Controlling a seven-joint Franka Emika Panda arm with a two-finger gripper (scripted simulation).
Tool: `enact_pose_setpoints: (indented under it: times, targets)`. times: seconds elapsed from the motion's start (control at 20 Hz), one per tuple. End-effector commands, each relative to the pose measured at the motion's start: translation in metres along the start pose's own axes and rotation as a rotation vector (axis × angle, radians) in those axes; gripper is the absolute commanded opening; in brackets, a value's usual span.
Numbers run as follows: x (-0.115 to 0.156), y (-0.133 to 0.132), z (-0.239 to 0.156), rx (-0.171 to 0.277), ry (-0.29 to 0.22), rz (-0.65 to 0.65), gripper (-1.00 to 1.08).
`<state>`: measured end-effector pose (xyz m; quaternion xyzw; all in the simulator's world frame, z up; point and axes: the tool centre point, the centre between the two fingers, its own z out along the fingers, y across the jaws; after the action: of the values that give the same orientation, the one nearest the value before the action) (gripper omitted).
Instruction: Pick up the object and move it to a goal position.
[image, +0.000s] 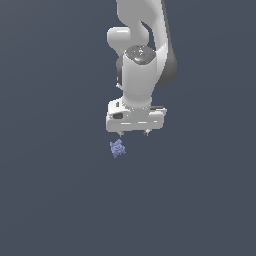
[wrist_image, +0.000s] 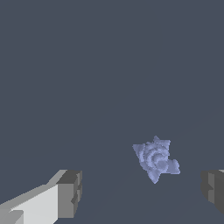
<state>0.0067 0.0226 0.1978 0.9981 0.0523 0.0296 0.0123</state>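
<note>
In the exterior view, the white arm (image: 142, 55) came down from the top of the picture and ended in the gripper (image: 133, 134). Only two short fingertips (image: 120, 134) showed under the wide palm, and they stood apart from each other, so the gripper was spread and held nothing. The object (image: 117, 148), a small knobbly periwinkle-blue lump, lay on the plain dark floor (image: 50, 200) just under the gripper and a little toward the exterior view's left, close to the fingertip on that side. It was not touching the gripper, as far as I could tell. No mark for the goal position was visible.

In the wrist view, the two fingers (wrist_image: 70, 192) appeared at the two sides of the picture, wide apart, with dark pads. The object (wrist_image: 155, 159) lay between them but not in the middle: it was nearer to the finger (wrist_image: 213, 189) of which only a part was seen. It also seemed to lie somewhat ahead of the line that joins the two pads.

My judgement is that the step in hand was the approach before grasping. To do it well, the arm should first shift sideways and forward until the object sits centred between the pads, then go down low, because the object is very small, and only then close. Its lumpy outline could slip out if the pads catch just one knob.
</note>
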Motion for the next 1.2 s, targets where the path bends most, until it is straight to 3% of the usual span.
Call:
enact_pose_setpoints:
  times: [0.0,0.6,1.15]
  targets:
    - [0.0,0.0,0.0,0.0,0.0,0.0,1.0]
    - [0.006,0.002,-0.014,-0.017,0.014,-0.008,1.0]
    - [-0.001,0.015,0.01,-0.01,-0.001,-0.076,1.0]
